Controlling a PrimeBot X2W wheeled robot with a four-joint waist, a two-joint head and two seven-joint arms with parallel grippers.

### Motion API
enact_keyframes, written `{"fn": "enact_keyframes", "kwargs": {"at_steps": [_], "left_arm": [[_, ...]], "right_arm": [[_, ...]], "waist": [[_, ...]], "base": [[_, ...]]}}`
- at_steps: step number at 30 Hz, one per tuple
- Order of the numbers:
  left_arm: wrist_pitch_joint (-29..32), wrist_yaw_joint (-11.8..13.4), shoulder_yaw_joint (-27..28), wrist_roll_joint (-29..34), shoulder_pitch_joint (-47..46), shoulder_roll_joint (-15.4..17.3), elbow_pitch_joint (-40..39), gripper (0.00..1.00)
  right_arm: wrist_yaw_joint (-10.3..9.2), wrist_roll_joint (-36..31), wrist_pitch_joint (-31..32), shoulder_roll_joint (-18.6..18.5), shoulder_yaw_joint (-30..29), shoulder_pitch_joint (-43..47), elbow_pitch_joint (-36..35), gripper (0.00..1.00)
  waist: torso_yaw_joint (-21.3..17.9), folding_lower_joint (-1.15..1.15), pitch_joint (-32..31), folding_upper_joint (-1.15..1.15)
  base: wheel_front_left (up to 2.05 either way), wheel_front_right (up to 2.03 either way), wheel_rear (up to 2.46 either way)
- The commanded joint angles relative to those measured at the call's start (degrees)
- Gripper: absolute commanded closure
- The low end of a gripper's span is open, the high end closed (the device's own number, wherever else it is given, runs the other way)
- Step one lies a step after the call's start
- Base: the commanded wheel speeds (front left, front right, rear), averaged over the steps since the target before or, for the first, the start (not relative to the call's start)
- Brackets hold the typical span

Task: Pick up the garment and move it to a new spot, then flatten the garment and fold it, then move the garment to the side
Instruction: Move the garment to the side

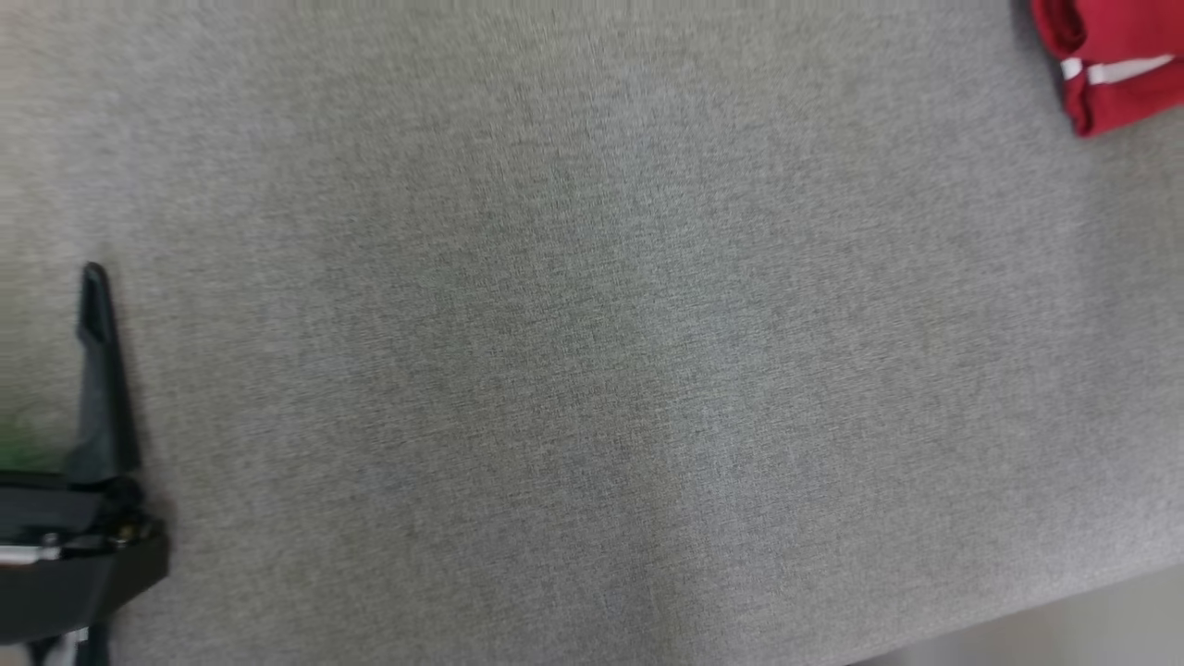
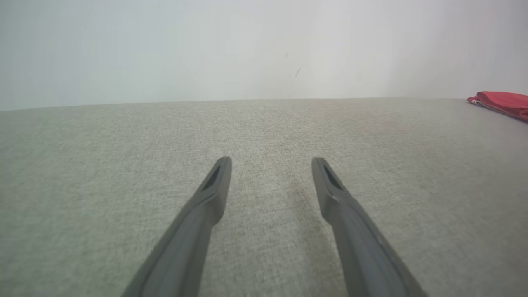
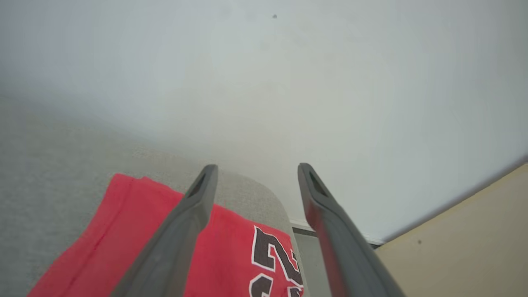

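The garment (image 1: 1115, 55) is red with a white stripe and lies folded at the far right corner of the grey table (image 1: 592, 333). In the right wrist view the garment (image 3: 231, 251) shows a black-and-white number. My right gripper (image 3: 258, 167) hangs over it, open, with nothing between its fingers. My left gripper (image 2: 271, 161) is open and empty over bare cloth at the table's left side. One of its fingers (image 1: 97, 370) rises at the lower left of the head view. From the left wrist the garment (image 2: 501, 101) is a low red strip far to the right.
The table's near edge (image 1: 1017, 629) cuts across the lower right, with pale floor beyond it. The garment lies close to the table's rounded corner (image 3: 268, 198). A white wall (image 3: 288, 82) stands behind the table, and beige floor (image 3: 462, 239) lies to its right.
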Motion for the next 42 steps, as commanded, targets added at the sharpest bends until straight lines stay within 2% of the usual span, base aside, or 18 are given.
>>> {"fn": "enact_keyframes", "kwargs": {"at_steps": [1,7,12,23,30,42], "left_arm": [[0.75,-0.14,-1.55,-0.32,1.07,-1.64,2.64,0.00],[0.44,-0.06,-0.73,-1.22,1.61,-4.24,4.93,0.00],[0.43,-0.06,-1.60,-0.62,3.47,-6.42,7.88,0.00],[0.42,-0.06,-1.72,0.43,6.90,-8.67,12.53,0.00],[0.43,-0.06,-1.40,1.37,8.74,-9.50,15.21,0.00],[0.42,-0.06,-2.42,2.73,12.57,-11.23,19.22,0.00]], "right_arm": [[-0.16,0.57,-1.45,1.11,-0.53,1.32,-0.78,0.00],[-0.16,-0.97,-5.37,8.00,-1.65,9.13,-5.16,0.00],[-0.16,-2.30,-7.20,14.45,-4.48,19.85,-10.41,0.00],[-0.16,-2.65,-7.72,26.72,-6.13,41.51,-19.72,0.00],[-0.16,-2.73,-7.96,28.96,-5.03,49.51,-22.06,0.00],[-0.16,-1.61,-6.22,30.24,-6.09,63.44,-27.89,0.00]], "waist": [[2.01,-0.02,-4.07,-0.01],[5.64,-0.02,-12.05,-0.01],[8.77,-0.02,-18.48,-0.01],[12.51,-0.02,-26.61,-0.01],[12.66,-0.02,-30.68,-0.01],[13.63,-0.02,-37.95,-0.01]], "base": [[0.00,0.00,0.00],[0.00,0.00,0.00],[0.00,0.00,0.00],[0.00,0.00,0.00],[0.00,0.00,0.00],[0.00,0.00,0.00]]}}
